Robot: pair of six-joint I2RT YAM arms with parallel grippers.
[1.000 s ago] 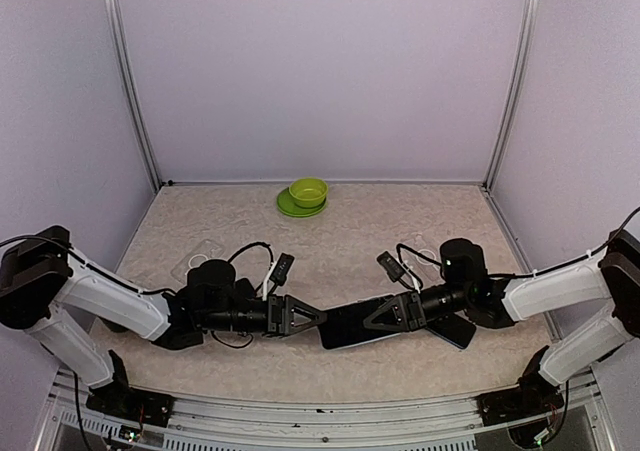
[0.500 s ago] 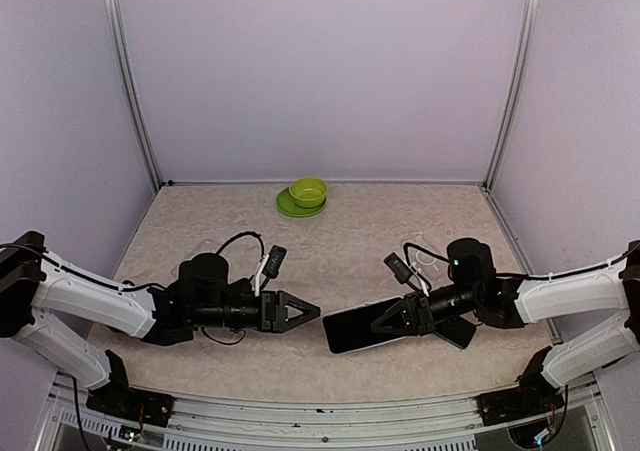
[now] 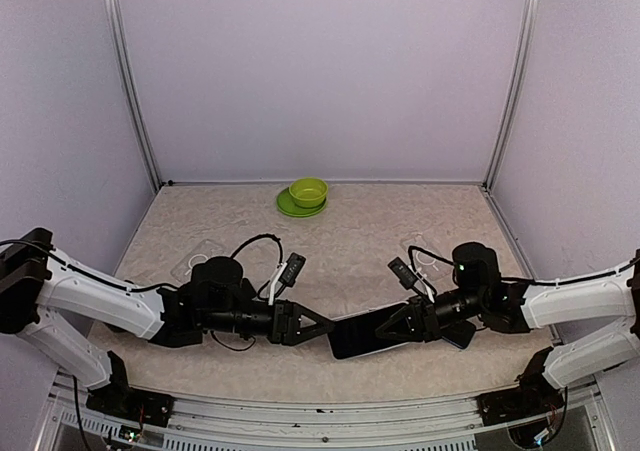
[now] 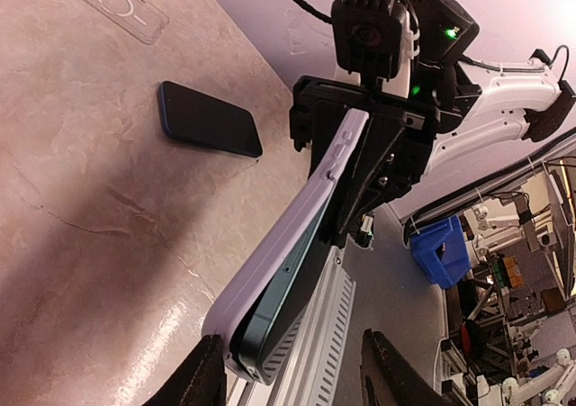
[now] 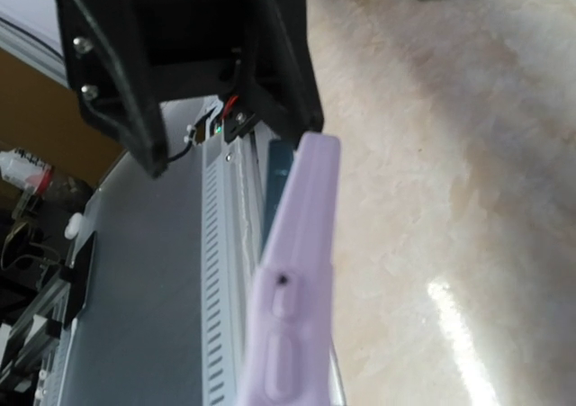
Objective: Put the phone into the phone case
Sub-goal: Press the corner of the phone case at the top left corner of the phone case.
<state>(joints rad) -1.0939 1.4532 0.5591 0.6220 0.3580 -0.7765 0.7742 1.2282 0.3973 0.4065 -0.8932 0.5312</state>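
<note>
- At the near middle of the worktop [image 3: 350, 241], the two hands meet tip to tip, well above the surface.
- right hand [image 3: 388, 327]: narrow, clamped on one end of the lilac case [image 4: 288, 244], gripping it across its flat faces.
- lilac case is off the worktop and tilted; its free end points at the left arm.
- phone [image 4: 292, 302]: dark, lying in the open side of the lilac case, with its edge showing along the case rim. Cannot tell if it is fully seated.
- left hand [image 3: 320, 323]: fingers parted about halfway, holding nothing.
- left wrist view: the free end of the case and phone sits between the two left fingers [image 4: 205, 377]. One corner is right by a finger, with a clear gap on the other side. Cannot tell if it is touching.
- second dark phone [image 4: 209, 118]: flat on the worktop beside the right arm, apart from both hands.
- clear case [image 4: 112, 5]: flat on the worktop, beyond the second phone.
- green bowl [image 3: 308, 190]: sits on a green plate [image 3: 288, 208] at the far edge of the worktop by the back wall, well apart from the arms.
</note>
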